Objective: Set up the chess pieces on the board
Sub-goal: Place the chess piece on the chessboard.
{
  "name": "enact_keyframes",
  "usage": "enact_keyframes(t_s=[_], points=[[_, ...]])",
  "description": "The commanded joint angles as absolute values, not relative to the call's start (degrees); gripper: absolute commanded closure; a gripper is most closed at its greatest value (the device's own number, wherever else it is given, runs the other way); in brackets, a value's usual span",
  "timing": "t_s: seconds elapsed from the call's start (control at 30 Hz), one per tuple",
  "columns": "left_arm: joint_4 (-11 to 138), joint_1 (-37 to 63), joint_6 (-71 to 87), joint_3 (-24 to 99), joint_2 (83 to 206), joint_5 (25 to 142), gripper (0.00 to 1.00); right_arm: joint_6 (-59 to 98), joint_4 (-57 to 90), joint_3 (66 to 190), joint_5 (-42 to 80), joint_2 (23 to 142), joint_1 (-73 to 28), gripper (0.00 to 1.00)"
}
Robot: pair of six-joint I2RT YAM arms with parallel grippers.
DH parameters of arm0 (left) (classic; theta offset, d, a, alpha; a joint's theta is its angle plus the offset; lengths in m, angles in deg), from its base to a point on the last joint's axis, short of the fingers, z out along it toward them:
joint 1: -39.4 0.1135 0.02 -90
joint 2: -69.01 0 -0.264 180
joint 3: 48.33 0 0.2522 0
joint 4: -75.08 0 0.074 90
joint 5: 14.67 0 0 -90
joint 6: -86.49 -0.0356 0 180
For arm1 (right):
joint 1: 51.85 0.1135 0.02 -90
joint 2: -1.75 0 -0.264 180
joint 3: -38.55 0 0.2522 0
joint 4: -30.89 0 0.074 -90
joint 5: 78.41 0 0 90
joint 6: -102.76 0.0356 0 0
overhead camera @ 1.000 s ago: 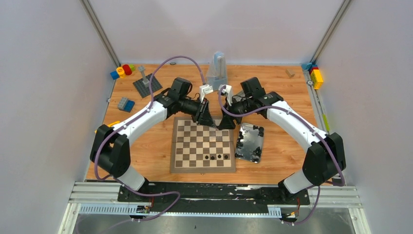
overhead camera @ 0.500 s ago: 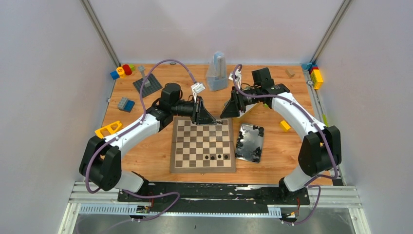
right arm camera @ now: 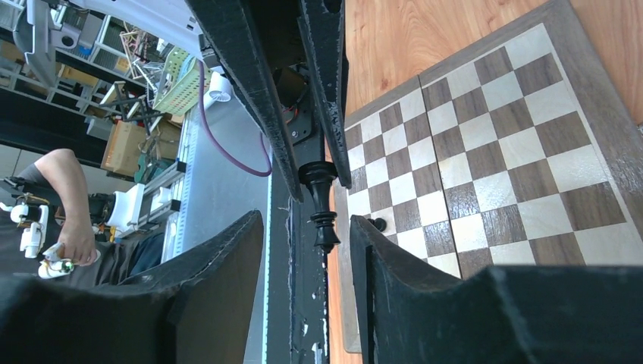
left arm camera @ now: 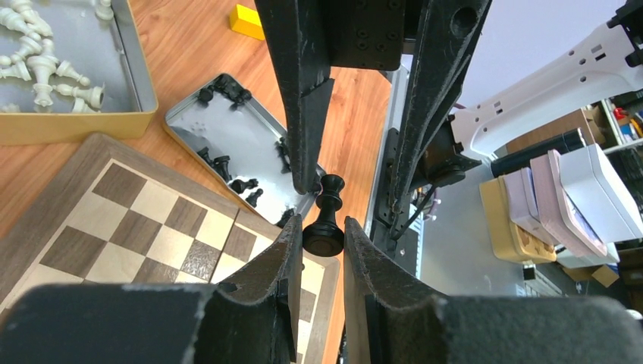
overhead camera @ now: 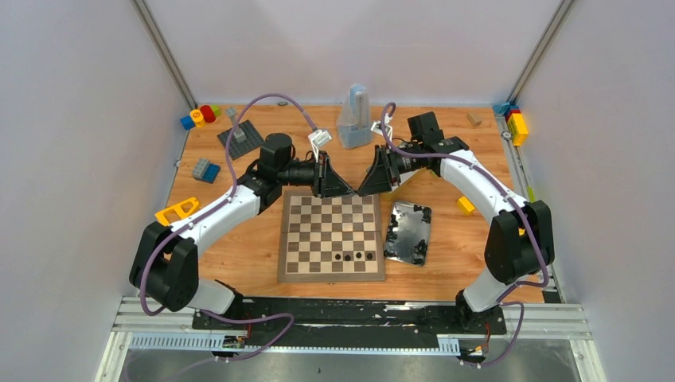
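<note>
My left gripper (overhead camera: 341, 186) is shut on the base of a glossy black chess piece (left arm camera: 324, 220) and holds it level in the air over the board's far edge. My right gripper (overhead camera: 366, 185) faces it, open, with its fingers on either side of the piece's top end (right arm camera: 321, 199) and not touching it. The wooden board (overhead camera: 318, 231) lies below. Four black pieces (overhead camera: 356, 256) stand in its near row. More black pieces lie in a shiny tin (overhead camera: 407, 232) right of the board. Cream-white pieces lie in a gold-edged tin (left arm camera: 114, 76).
A yellow block (overhead camera: 466, 204) lies right of the shiny tin. A grey studded plate (overhead camera: 241, 139), coloured blocks (overhead camera: 200, 114) and a yellow part (overhead camera: 177, 212) are on the left. A tall translucent object (overhead camera: 355, 119) stands at the back.
Both grippers rose from the board's far edge and turned level. They drew apart, then closed in tip to tip, with the right fingers now around the piece held by the left.
</note>
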State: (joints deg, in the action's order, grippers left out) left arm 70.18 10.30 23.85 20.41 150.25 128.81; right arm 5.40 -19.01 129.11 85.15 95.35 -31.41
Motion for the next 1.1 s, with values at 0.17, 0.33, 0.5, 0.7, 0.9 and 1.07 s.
enact_keyframes(t_s=[0.17,0.33,0.5,0.7,0.9,1.07], points=[[72.1,11.1,24.1,20.3,149.1,128.2,1.00,5.3,-17.6,129.0,88.6,95.9,-31.3,0.59],[72.2,11.3,24.2,20.2,149.0,128.3,1.00,4.9,-17.6,128.5,88.2,96.1,-31.2,0.64],[72.5,11.5,24.4,20.0,148.8,128.3,1.00,4.9,-17.7,128.5,88.2,96.4,-31.3,0.73],[72.9,11.6,24.6,19.7,148.6,128.3,1.00,4.5,-17.8,128.2,88.1,96.4,-31.3,0.72],[73.2,11.7,24.5,19.5,148.6,128.4,1.00,4.4,-17.8,128.3,88.1,96.4,-31.3,0.71],[73.4,11.8,24.6,19.5,148.7,128.4,1.00,4.3,-17.9,128.2,88.3,96.9,-31.2,0.73]])
